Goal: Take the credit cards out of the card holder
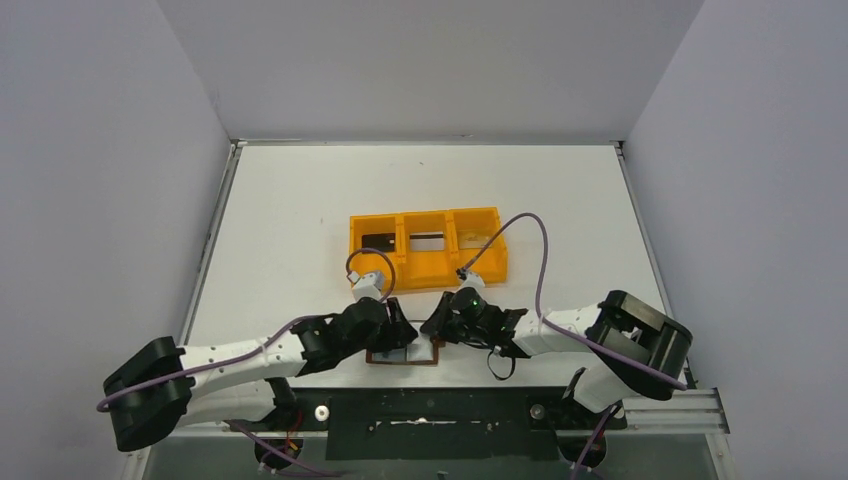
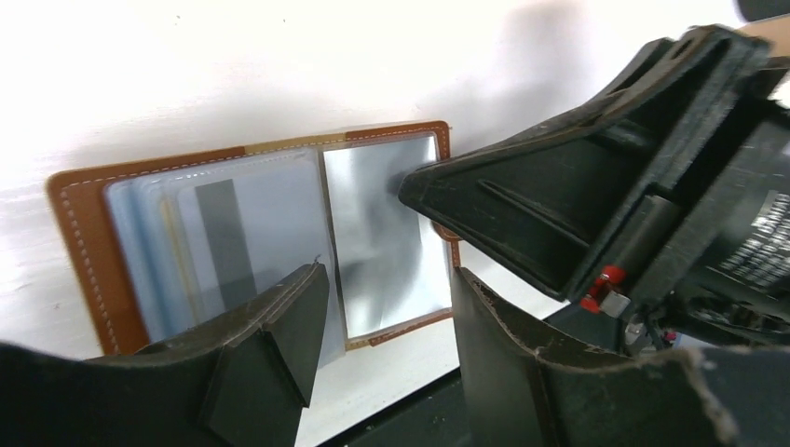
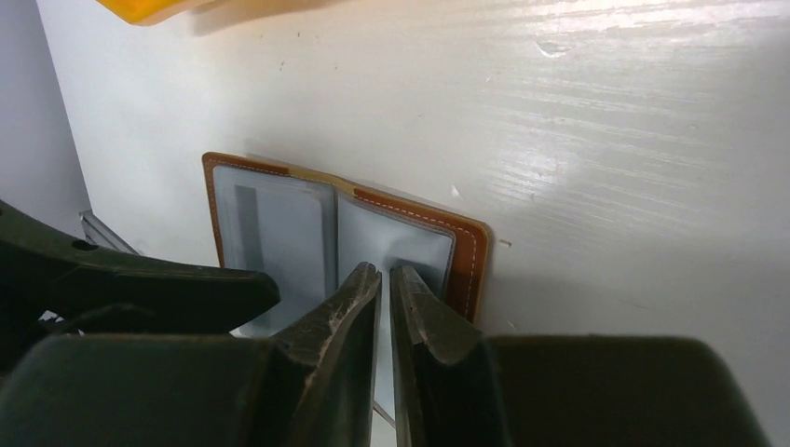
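The card holder (image 1: 404,356) lies open and flat near the table's front edge, brown leather with pale blue-grey pockets (image 2: 279,214). A silvery grey credit card (image 2: 224,244) with a dark stripe sits in its left pocket (image 3: 247,219). My left gripper (image 2: 389,279) hovers open over the middle fold with nothing between its fingers (image 1: 400,325). My right gripper (image 3: 386,272) is shut, and its tips rest on the shiny right-hand pocket (image 2: 377,233). It comes in from the right (image 1: 437,322). Other cards are not clearly visible.
An orange three-compartment tray (image 1: 425,262) stands just behind the grippers, with a dark flat shape in its left compartment and a whitish one with a dark stripe in its middle one. The black base rail (image 1: 430,410) runs right below the card holder. Grey walls enclose the table on three sides.
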{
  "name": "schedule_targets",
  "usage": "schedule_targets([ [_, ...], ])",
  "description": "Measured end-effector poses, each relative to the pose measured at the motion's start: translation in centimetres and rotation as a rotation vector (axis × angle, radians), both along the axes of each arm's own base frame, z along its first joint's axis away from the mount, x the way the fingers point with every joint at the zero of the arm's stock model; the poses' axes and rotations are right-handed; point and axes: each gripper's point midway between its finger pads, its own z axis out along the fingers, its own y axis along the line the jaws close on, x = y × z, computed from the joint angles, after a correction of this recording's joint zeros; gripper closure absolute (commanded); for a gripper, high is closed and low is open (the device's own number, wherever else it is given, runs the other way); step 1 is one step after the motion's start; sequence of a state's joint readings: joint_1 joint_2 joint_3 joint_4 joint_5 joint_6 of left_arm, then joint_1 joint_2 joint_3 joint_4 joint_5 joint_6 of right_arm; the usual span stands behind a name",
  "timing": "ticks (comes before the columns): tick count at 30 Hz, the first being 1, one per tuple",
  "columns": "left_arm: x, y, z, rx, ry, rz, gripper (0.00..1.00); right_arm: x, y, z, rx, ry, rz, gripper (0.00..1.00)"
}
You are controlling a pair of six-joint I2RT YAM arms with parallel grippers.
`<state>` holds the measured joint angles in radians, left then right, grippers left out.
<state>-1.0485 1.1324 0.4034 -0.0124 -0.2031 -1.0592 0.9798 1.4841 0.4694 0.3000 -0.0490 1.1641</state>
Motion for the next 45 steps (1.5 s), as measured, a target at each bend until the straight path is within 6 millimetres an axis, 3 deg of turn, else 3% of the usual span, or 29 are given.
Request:
schedule_targets([
  [7,0.0,1.8,2.1,-0.029,-0.05,0.04,0.47,-0.3,0.8,-0.2,0.011,-0.003,0.021,0.85],
  [14,-1.3,4.5,-1.2,0.052,0.008,0.072,0.51,-0.9,2.8,0.5,0.027,-0.024,0.074,0.8],
  [20,-1.3,4.5,-1.1,0.037,0.012,0.091,0.52,-1.1,3.8,1.3,0.088,-0.025,0.09,0.7],
  [24,-1.3,4.6,-1.1,0.024,0.009,0.097,0.53,-1.2,4.3,0.8,0.104,-0.008,0.095,0.69],
  [32,-1.4,4.9,-1.1,-0.002,0.008,0.108,0.55,-1.5,4.5,0.0,0.1,0.006,0.094,1.0],
  [45,-1.7,5.9,-1.0,0.01,0.005,0.127,0.52,-2.0,2.8,-0.1,0.103,0.007,0.079,1.0],
])
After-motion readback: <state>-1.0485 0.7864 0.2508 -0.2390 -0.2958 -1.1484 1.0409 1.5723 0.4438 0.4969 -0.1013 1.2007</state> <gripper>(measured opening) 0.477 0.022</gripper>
